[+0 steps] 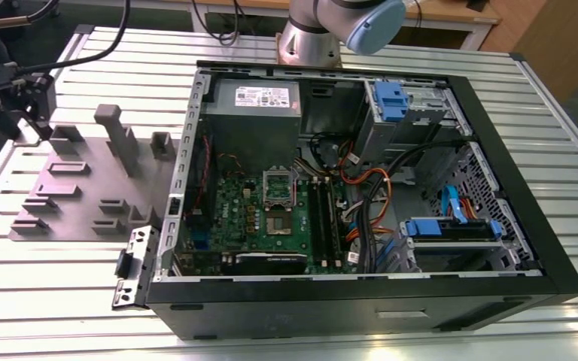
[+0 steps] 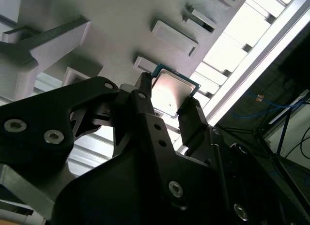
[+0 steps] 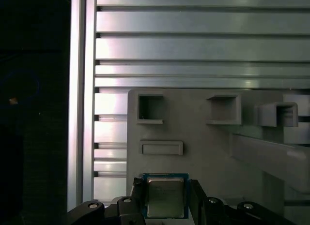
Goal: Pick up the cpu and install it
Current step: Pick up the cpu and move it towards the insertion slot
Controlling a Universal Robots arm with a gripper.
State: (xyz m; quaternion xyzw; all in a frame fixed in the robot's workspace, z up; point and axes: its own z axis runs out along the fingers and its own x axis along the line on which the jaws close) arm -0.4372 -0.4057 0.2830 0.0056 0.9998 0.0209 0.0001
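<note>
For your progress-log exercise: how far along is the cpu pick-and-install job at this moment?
Done: the end effector grips the cpu. In hand: it sits over the grey fixture tray; it has been lifted off. Left: the install, as the cpu is far from the motherboard in the open case.

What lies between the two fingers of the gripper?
The cpu lies there, held by the gripper at two opposite edges, as seen in both wrist views.
</note>
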